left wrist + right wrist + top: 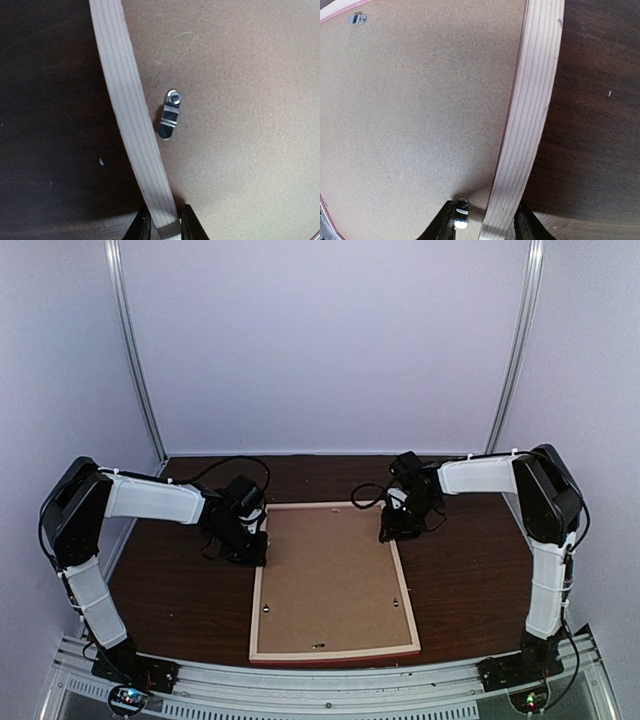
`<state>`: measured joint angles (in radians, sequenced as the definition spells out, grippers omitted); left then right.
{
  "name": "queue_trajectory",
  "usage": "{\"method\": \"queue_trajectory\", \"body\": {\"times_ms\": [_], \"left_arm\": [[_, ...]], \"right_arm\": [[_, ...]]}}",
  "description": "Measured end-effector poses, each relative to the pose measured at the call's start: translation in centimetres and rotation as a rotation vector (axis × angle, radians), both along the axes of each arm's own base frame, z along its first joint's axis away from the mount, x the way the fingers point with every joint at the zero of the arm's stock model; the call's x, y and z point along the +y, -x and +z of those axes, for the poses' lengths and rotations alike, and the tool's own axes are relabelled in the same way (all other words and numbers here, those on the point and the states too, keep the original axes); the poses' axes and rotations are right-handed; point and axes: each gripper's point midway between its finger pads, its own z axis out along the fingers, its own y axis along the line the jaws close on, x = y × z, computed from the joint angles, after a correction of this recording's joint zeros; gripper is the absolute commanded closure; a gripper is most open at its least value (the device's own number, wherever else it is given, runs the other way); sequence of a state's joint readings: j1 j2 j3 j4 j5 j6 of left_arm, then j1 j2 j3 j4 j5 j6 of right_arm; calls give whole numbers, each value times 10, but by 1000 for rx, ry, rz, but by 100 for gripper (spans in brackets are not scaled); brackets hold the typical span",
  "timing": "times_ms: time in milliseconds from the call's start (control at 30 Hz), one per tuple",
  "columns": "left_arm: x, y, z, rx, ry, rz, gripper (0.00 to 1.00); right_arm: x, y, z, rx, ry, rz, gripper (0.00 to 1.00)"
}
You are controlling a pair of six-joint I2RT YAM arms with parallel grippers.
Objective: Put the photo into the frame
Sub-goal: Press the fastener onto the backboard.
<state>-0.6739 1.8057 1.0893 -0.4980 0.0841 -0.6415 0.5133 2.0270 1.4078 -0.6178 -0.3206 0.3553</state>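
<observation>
Plainly, the frame lay face down on the table, with its brown backing board seated inside the pale wood rails; the photo showed in none of the views, and whether it sat under the board could not be told.

The left gripper was at the far part of the frame's left rail, its fingers pressed to either side of the wood, so it looked clamped on the frame; a small metal turn-clip lay just inside that rail, apart from the fingers. The right gripper straddled the opposite rail with its jaws apart; the outer finger was against the wood, while the inner one stood off it, with another clip in the gap.

As a judgement, the frame would handle as stiff and fairly light but broad, so a pinch at one rail alone would let it swing; a hold on both long rails, as set up, seemed the sound choice. The rails were narrow and smooth, so slip was possible; any glazing beneath would be fragile, though none showed. The board looked thin and likely to flex; the clips were already turned aside, clear of the rails. The photo, being paper, would be limp and best taken by its margin.
</observation>
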Motion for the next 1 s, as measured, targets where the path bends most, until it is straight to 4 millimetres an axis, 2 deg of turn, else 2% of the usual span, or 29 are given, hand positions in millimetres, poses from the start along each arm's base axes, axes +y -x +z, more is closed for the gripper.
{"method": "queue_trajectory", "body": {"times_ms": [533, 767, 1000], "left_arm": [[0, 0, 0, 7, -4, 0, 80], [0, 0, 0, 13, -8, 0, 81], [0, 0, 0, 14, -9, 1, 81]], "right_arm": [[-7, -3, -2, 24, -84, 61, 66], [-10, -4, -2, 26, -112, 75, 73], [-11, -2, 0, 33, -144, 120, 75]]}}
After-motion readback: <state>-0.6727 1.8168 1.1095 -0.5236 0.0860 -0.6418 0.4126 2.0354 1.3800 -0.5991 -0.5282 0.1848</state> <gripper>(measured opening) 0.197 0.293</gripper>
